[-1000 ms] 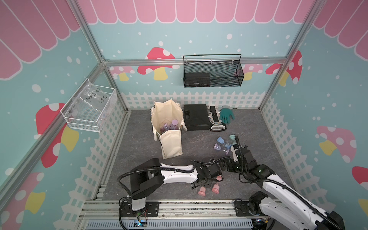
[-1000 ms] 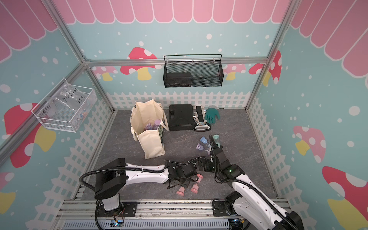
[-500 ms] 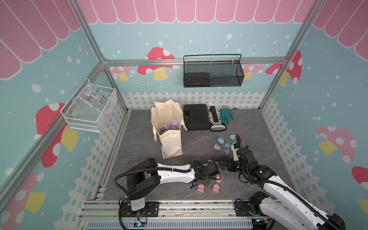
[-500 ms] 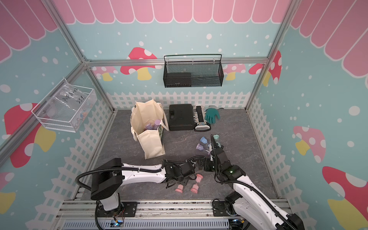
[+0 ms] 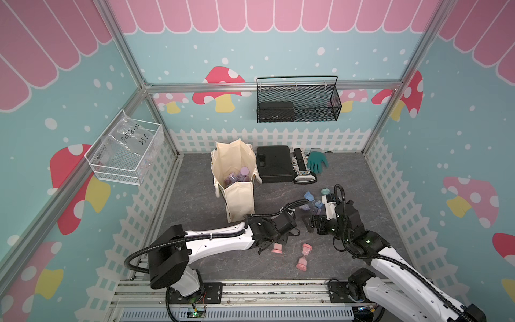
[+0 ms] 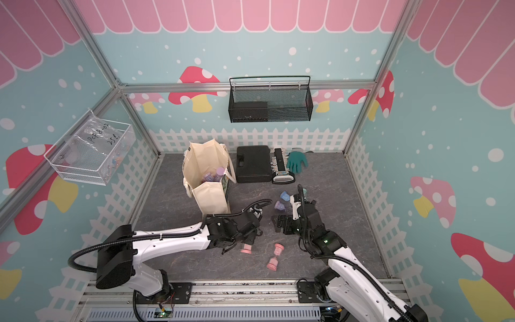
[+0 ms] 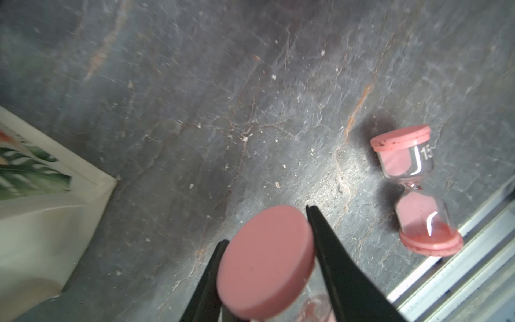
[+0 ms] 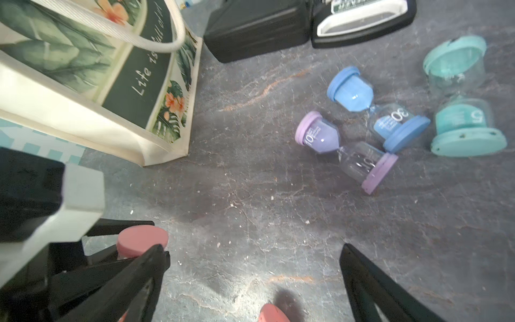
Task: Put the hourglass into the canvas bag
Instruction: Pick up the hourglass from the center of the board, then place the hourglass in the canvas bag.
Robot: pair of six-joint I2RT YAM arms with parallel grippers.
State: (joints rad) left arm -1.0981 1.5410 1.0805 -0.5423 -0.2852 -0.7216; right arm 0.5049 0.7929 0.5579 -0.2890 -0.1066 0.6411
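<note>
My left gripper [image 7: 266, 224] is shut on a pink hourglass [image 7: 264, 262], its round end cap between the black fingers; in both top views it shows at the front of the floor [image 5: 277, 248] [image 6: 246, 248]. A second pink hourglass [image 5: 303, 256] [image 7: 415, 189] lies loose just right of it. The cream canvas bag [image 5: 237, 178] [image 6: 207, 178] stands open behind and to the left, with purple hourglasses [image 5: 238, 177] inside. My right gripper [image 8: 254, 248] [image 5: 313, 223] hangs open over bare floor, right of the left gripper, holding nothing.
Purple [image 8: 345, 150], blue [image 8: 376, 108] and teal [image 8: 459, 97] hourglasses lie on the floor behind the right gripper. A flat black case [image 5: 274, 164], a tool strip [image 5: 302, 167] and a green glove [image 5: 316, 161] sit along the back fence. The metal rail [image 7: 459, 264] edges the front.
My left gripper has closed on and lifted one pink hourglass, drawing it away from the other pink one. The right arm has risen a little.
</note>
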